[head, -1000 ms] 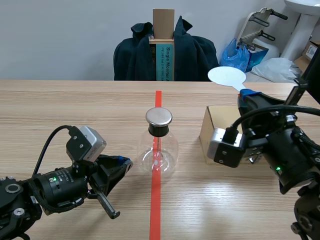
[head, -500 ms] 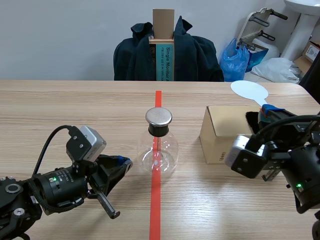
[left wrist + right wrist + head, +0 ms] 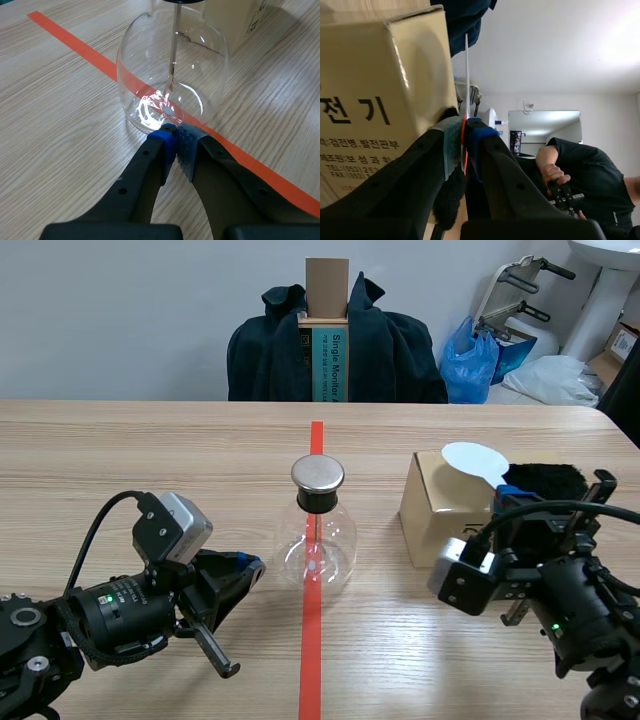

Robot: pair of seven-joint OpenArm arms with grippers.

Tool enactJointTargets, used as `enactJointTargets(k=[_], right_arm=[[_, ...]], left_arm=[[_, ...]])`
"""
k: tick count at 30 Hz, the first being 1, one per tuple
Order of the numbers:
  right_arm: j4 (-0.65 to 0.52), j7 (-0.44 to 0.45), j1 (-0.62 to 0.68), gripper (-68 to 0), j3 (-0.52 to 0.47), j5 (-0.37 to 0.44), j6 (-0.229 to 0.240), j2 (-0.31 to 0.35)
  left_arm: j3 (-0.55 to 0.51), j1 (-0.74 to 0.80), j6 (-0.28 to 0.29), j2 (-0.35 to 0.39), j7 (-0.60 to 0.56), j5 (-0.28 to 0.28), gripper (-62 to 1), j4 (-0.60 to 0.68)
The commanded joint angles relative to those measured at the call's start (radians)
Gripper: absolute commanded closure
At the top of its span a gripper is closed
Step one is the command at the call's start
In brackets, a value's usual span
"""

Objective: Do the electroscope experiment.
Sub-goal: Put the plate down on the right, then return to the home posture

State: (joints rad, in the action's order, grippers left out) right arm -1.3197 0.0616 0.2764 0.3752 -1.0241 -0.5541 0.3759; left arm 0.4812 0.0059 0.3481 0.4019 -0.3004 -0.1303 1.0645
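Note:
The electroscope (image 3: 318, 530), a clear round flask with a metal cap and a thin rod inside, stands on the red tape line at the table's middle. My left gripper (image 3: 245, 568) lies low to its left, shut on nothing. In the left wrist view the fingertips (image 3: 176, 142) meet just short of the flask (image 3: 172, 75). My right gripper (image 3: 515, 502) is shut on the handle of a white disc paddle (image 3: 475, 460). The disc hangs over a cardboard box (image 3: 440, 505), beside a black fur cloth (image 3: 545, 480). The right wrist view shows the paddle (image 3: 467, 75) edge-on between the pads (image 3: 451, 145), against the box (image 3: 370, 100).
A chair draped with a dark jacket (image 3: 335, 340) stands across the table, with a monitor arm box (image 3: 327, 285), its flap up, on it. Bags and a walker frame (image 3: 520, 300) are at the back right. A person in a dark shirt (image 3: 580, 175) shows in the right wrist view.
My right arm swung the white paddle to the right and then down, from raised behind the box to just over the box beside the fur. The left arm stayed still.

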Motion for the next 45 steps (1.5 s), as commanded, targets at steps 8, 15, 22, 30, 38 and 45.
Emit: enactJointTargets(k=[8, 15, 22, 30, 38, 45], right_arm=[[-0.011, 0.004, -0.011, -6.9, 0.012, 0.05, -0.006, -0.005], [-0.011, -0.021, -0.01, -31.4, 0.012, 0.11, -0.006, -0.004], [-0.011, -0.057, -0.007, -45.8, 0.012, 0.121, -0.007, -0.004], [-0.011, -0.056, -0.007, -47.7, 0.012, 0.139, -0.015, -0.001], [-0.011, -0.048, 0.036, -47.7, 0.011, 0.164, -0.014, 0.024], [-0.037, 0.008, 0.126, -47.7, -0.003, 0.35, -0.05, 0.105]], left_arm=[[-0.01, -0.001, 0.002, -0.005, -0.013, -0.006, -1.6, 0.027], [-0.01, 0.0, 0.002, -0.005, -0.013, -0.006, -1.6, 0.027], [-0.01, 0.0, 0.002, -0.005, -0.013, -0.006, -1.7, 0.027], [-0.01, -0.001, 0.002, -0.002, -0.013, -0.006, -1.6, 0.027], [-0.01, -0.001, 0.002, 0.001, -0.013, -0.006, -1.6, 0.027], [-0.015, 0.061, 0.002, 0.063, -0.01, -0.006, -1.7, 0.13]])
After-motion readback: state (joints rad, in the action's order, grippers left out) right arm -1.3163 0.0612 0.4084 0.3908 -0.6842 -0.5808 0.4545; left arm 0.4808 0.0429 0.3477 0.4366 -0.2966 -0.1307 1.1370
